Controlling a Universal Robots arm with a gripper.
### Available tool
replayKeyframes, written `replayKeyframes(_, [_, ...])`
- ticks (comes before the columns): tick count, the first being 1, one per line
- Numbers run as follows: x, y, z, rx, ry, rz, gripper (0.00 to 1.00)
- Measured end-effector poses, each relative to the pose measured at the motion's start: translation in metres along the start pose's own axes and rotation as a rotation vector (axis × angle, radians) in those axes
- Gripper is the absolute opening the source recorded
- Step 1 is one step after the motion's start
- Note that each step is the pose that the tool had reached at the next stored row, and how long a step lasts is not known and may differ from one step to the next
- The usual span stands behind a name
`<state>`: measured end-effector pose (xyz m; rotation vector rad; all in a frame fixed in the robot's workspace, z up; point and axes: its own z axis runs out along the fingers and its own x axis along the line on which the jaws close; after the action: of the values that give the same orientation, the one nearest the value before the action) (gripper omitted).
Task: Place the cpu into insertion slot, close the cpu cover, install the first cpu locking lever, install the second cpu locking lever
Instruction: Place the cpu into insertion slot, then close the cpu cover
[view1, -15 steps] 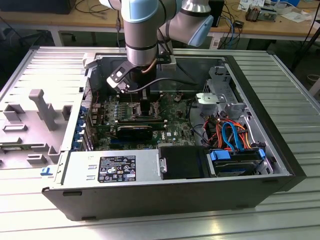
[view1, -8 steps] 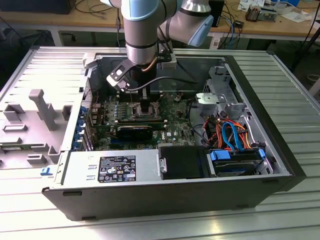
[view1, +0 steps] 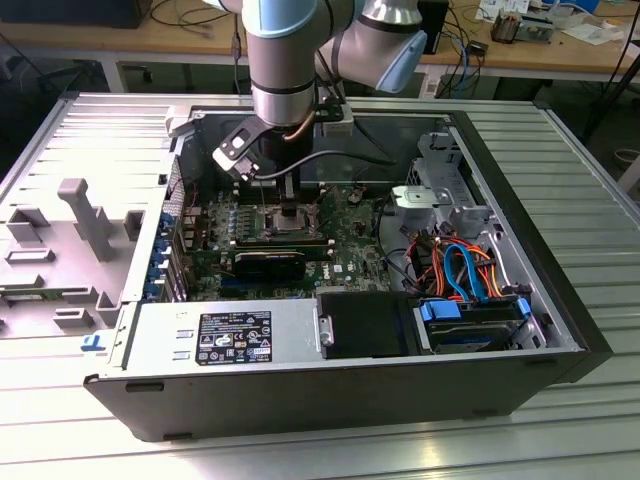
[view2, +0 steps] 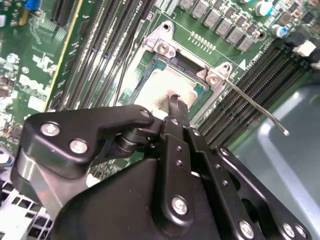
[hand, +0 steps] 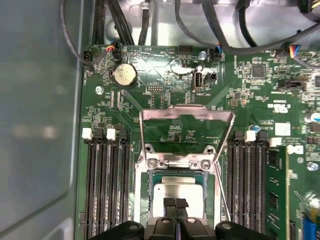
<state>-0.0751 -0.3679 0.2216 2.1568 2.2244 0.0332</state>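
Observation:
The cpu (hand: 187, 191), a small square chip with a silver-grey top, lies flat inside the insertion slot (hand: 141, 196) on the green board. My gripper (hand: 175, 202) is shut, its two black fingertips pressed together right at the chip's top face (view2: 160, 86). The cpu cover (hand: 150, 115), a thin silver frame with a large window, stands swung up and open at the slot's hinge side. One thin locking lever (view2: 255, 107) sticks out free beside the slot. In the exterior view the gripper (view1: 290, 205) hangs straight down over the slot (view1: 292, 224) inside the open computer case.
Long black memory slots (hand: 102, 190) flank the socket on both sides. A black fan shroud (view1: 270, 265), the power supply (view1: 235, 338) and a drive bay with blue and orange cables (view1: 465, 270) fill the case front. A grey plastic panel (view1: 60, 250) lies at the exterior view's left.

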Motion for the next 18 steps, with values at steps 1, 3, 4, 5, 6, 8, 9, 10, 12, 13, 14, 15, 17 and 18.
replayKeyframes(1, [-0.0001, 0.0002, -0.0038, 0.0000, 0.0000, 0.000, 0.11])
replayKeyframes(3, [-0.0001, 0.0003, -0.0059, 0.0000, -0.0001, 0.000, 0.11])
replayKeyframes(4, [-0.0001, 0.0003, -0.0060, -0.0001, 0.0002, 0.000, 0.11])
replayKeyframes(5, [0.0000, 0.0003, -0.0060, -0.0002, 0.0003, 0.000, 0.11])
replayKeyframes(6, [-0.0001, 0.0003, -0.0061, -0.0001, 0.0002, 0.000, 0.11])
replayKeyframes(8, [-0.0001, 0.0003, -0.0064, 0.0000, 0.0001, 0.000, 0.11])
replayKeyframes(9, [-0.0001, 0.0003, -0.0064, 0.0000, 0.0001, 0.000, 0.11])
replayKeyframes(10, [-0.0001, 0.0003, -0.0065, 0.0000, 0.0000, 0.000, 0.11])
replayKeyframes(12, [-0.0001, 0.0003, -0.0065, 0.0000, 0.0001, 0.000, 0.11])
replayKeyframes(13, [-0.0001, 0.0003, -0.0066, 0.0000, 0.0001, 0.000, 0.11])
replayKeyframes(14, [-0.0001, 0.0003, -0.0066, 0.0000, 0.0001, 0.000, 0.11])
replayKeyframes(15, [-0.0001, 0.0003, -0.0066, 0.0000, 0.0001, 0.000, 0.11])
replayKeyframes(17, [-0.0003, 0.0003, -0.0068, 0.0001, -0.0001, 0.000, 0.11])
replayKeyframes(18, [-0.0008, 0.0003, -0.0068, 0.0002, -0.0002, 0.000, 0.11])
